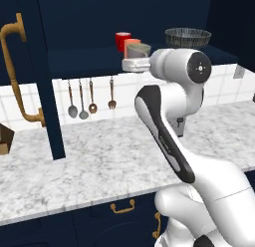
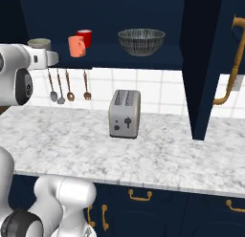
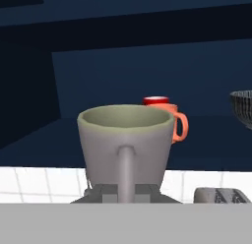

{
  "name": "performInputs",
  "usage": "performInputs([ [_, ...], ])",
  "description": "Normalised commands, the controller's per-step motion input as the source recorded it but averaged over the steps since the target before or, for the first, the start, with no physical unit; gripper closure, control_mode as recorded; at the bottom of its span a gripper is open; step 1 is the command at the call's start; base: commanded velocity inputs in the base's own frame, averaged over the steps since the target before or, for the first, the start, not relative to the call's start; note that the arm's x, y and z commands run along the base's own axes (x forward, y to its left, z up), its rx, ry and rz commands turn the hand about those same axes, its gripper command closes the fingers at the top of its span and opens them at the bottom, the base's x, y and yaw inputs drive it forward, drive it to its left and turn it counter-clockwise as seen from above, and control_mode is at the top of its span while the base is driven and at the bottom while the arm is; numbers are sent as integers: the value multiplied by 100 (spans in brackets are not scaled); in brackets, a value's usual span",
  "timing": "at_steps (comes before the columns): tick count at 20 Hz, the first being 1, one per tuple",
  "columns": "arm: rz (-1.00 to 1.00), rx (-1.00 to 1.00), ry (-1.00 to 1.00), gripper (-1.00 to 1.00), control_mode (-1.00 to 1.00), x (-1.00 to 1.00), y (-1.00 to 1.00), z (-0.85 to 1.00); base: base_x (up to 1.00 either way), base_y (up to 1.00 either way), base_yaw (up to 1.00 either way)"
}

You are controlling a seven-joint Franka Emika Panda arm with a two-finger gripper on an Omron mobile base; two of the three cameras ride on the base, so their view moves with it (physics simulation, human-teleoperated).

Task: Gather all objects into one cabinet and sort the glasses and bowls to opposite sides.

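At the shelf's front edge: grey mug (image 3: 125, 144), rigid, light, likely breakable; your gripper (image 3: 125, 193) grasps it low by the handle side; keep it upright

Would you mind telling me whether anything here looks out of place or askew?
Nothing stands out. The red mug, the salmon-orange mug and the wide dark grey ribbed bowl stand upright on the navy cabinet shelf; the grey-beige mug sits level at the gripper.

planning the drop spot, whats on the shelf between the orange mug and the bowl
Nothing: in the right base view the shelf is bare between the salmon-orange mug and the bowl.
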Motion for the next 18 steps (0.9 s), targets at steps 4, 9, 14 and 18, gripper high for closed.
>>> performInputs([
  [4,-5,-4,0,100,-100,80,11,0,0,0,0],
  [9,0,0,0,100,-100,60,27,0,0,0,0],
  [14,0,0,0,100,-100,46,13,-1,0,0,0],
  [18,0,0,0,100,-100,14,19,-13,0,0,0],
])
